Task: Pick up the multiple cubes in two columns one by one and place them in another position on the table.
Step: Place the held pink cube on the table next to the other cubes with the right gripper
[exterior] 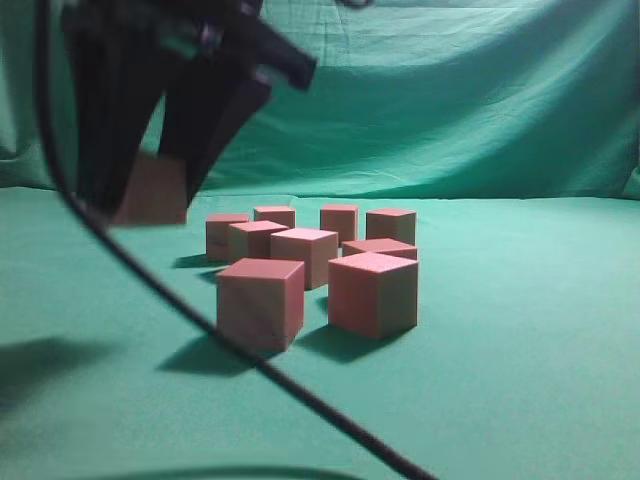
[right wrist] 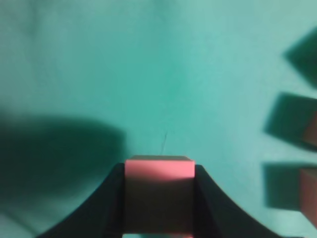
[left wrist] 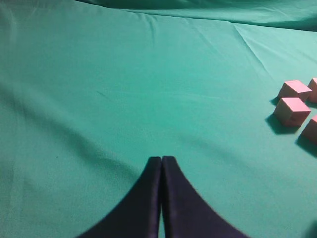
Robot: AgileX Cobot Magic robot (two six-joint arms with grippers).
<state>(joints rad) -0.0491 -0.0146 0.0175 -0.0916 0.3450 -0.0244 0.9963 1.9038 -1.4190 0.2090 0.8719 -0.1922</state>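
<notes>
The right end effector (right wrist: 158, 198) grips a pink cube (right wrist: 158, 193) between its two dark fingers, held above the green table (exterior: 520, 330) at the far left of the scene. The left end effector (left wrist: 162, 163) is closed on nothing, fingertips pressed together over bare cloth. The remaining cubes (exterior: 315, 270) sit clustered near the table's middle.
</notes>
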